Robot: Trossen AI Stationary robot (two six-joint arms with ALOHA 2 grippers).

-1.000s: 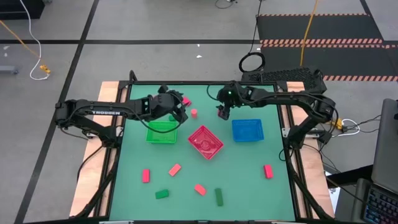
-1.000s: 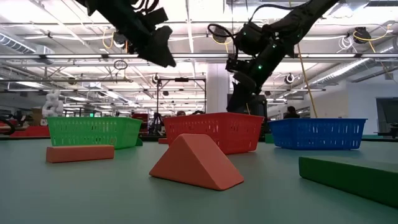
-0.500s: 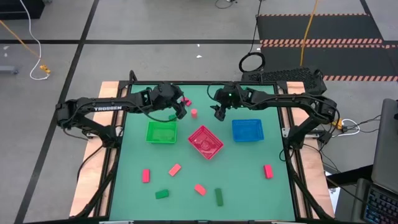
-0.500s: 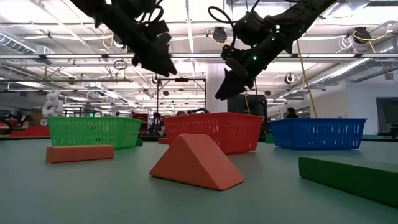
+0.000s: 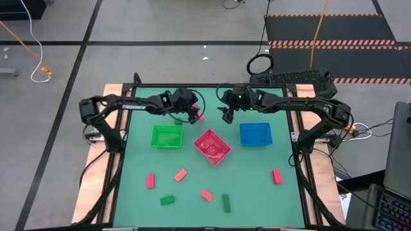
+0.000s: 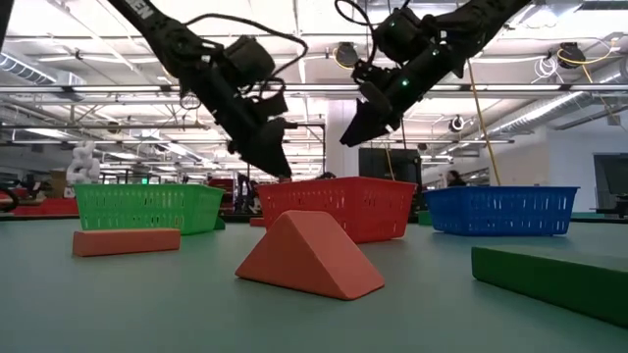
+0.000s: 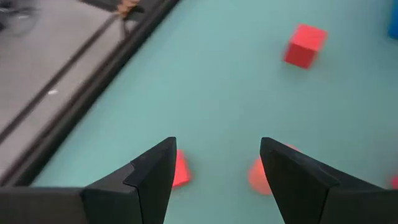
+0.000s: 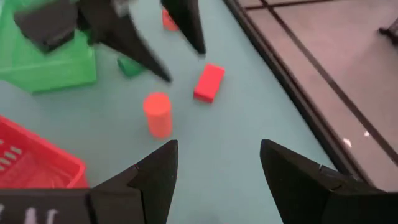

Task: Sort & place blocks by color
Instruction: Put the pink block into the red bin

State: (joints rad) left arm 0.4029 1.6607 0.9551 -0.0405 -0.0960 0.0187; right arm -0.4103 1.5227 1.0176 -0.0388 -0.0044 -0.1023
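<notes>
Left claw [image 5: 192, 114] released, low over the far surface [image 5: 250, 173] among small red blocks [image 7: 304, 45], right claw [image 5: 226, 114] released beside it, above a pink cylinder [image 8: 157, 114], more blocks [image 5: 180, 174] scattered nearer, past three baskets [image 5: 212, 145].

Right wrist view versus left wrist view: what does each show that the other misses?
Only the right wrist view shows the green basket, a corner of the red basket, a small green block, and the left gripper, fingers open. Only the left wrist view shows a red cube farther beyond its fingers. Both show the red block and the salmon-pink cylinder.
</notes>
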